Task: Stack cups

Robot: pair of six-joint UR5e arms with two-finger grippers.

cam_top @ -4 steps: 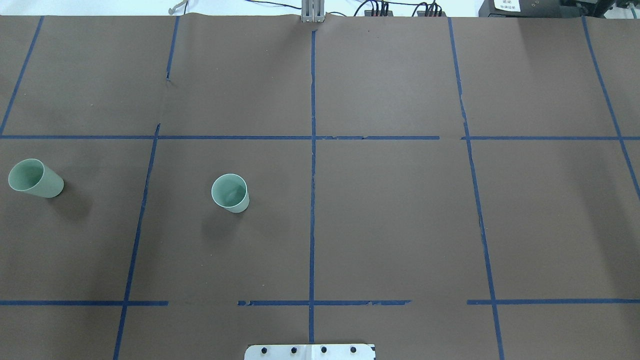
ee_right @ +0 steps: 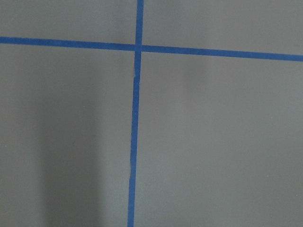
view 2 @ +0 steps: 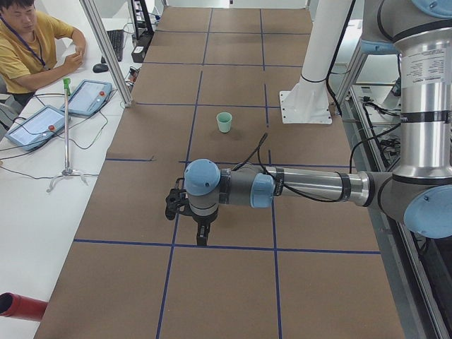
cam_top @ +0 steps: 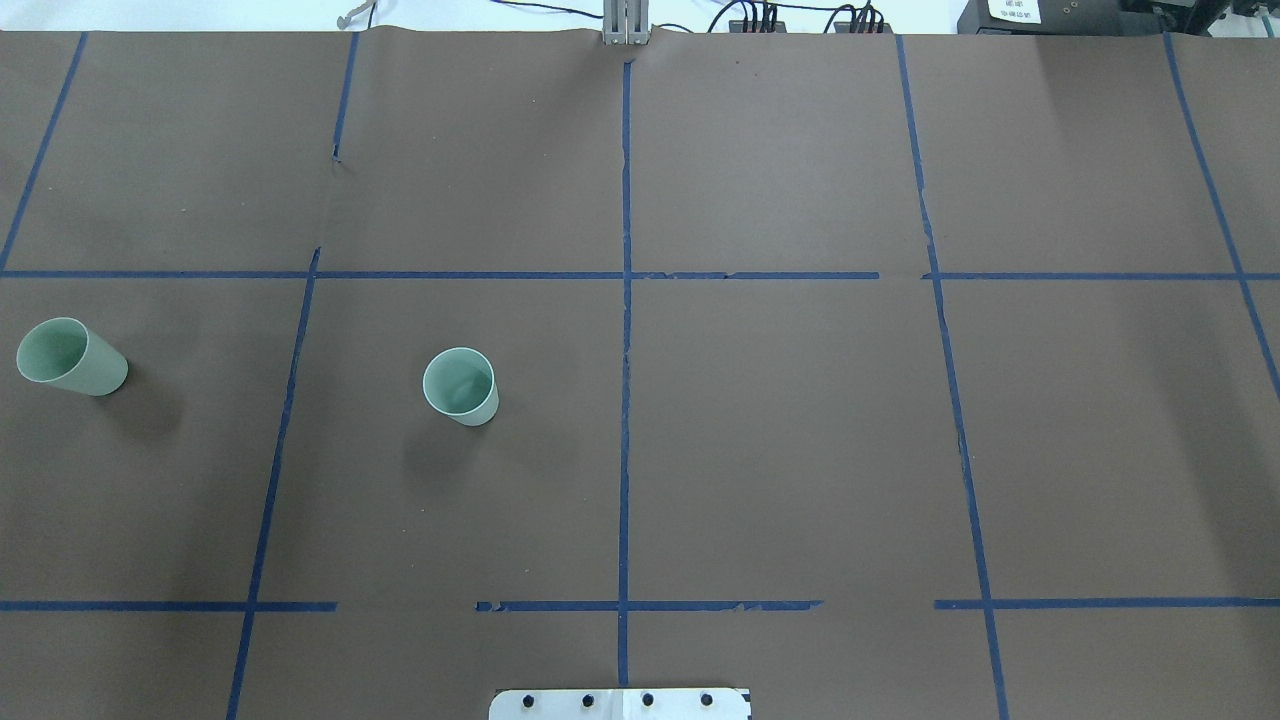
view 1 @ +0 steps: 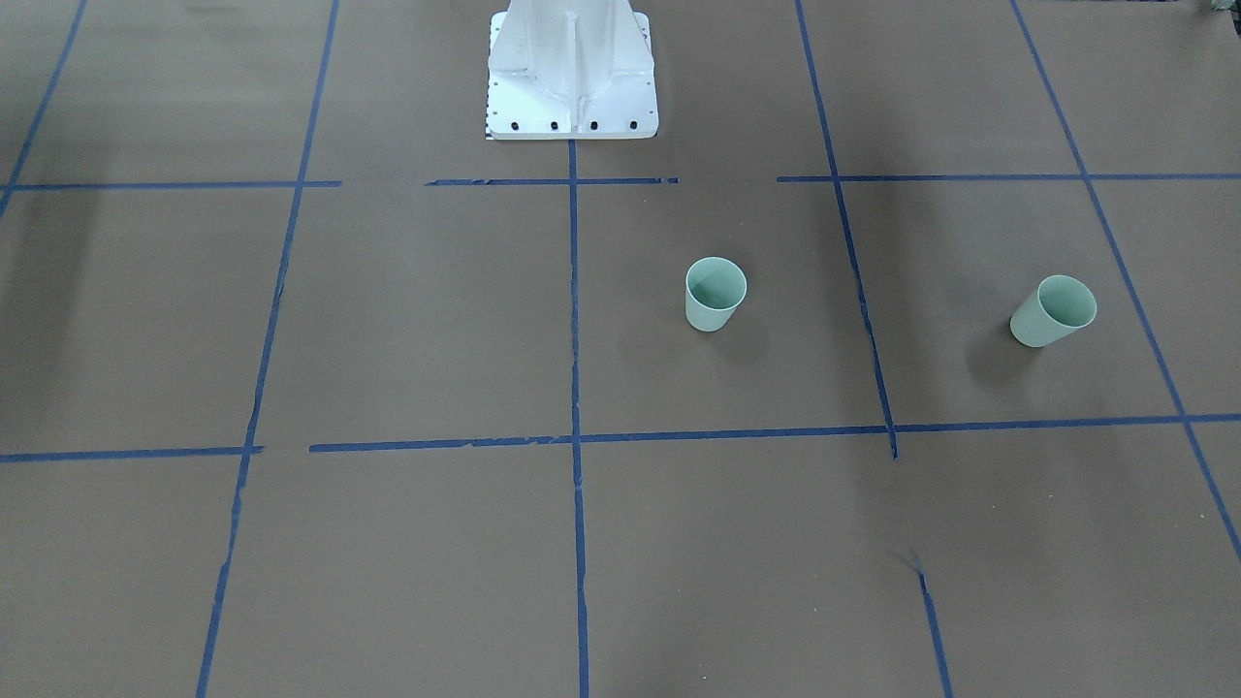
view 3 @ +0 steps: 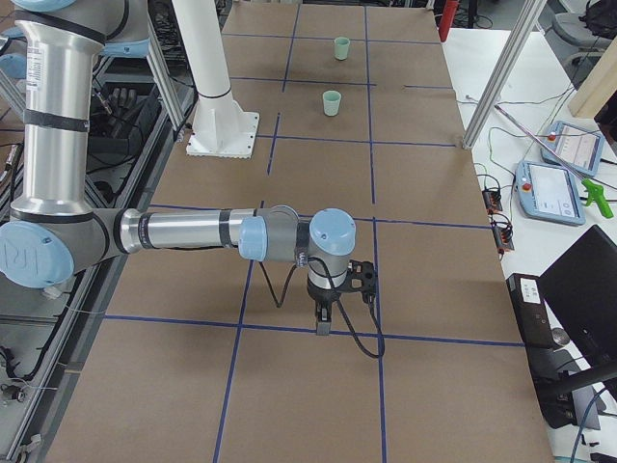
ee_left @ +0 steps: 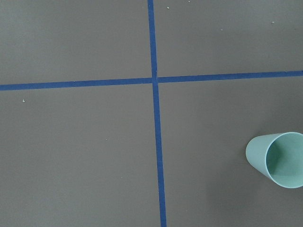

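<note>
Inner cup and outer cup upright, well apart on the left half of the surface, mouths up for nesting. Left end effector, right end effector poised above; spread: cannot tell.

The brown paper-covered table is viewed steeply from opposite sides by overhead and front-facing cameras, both pale mint-green plastic tumblers being shared. End cameras are aimed along it; wrist cameras are pointed straight down, close.

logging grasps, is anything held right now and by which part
Nothing is held: the inner cup and the outer cup stand free on the table, clear of the left gripper and the right gripper.
</note>
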